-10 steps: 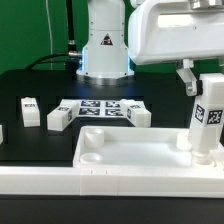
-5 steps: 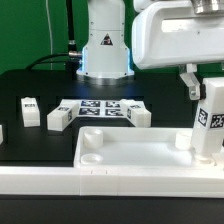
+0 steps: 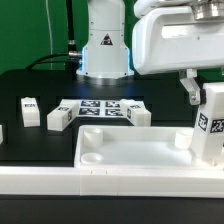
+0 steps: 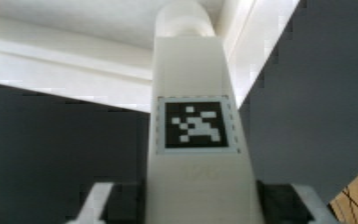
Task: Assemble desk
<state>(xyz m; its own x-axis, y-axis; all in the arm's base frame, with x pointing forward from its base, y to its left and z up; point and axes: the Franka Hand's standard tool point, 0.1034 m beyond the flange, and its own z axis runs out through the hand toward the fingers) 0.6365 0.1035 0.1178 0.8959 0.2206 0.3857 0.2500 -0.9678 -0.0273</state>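
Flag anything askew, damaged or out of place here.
Nothing stands out. The claw grips one leg upright at the desk slab corner on the exterior view's right. The other legs lie loose beside the marker board on the table, apparently undamaged.

The white, rounded arm (image 3: 105, 25) carries a small dark triangular mark (image 3: 103, 43); black cables (image 3: 50, 60) trail behind it. The boxy white hand (image 3: 206, 100) seems to have grey fingers (image 3: 188, 88).
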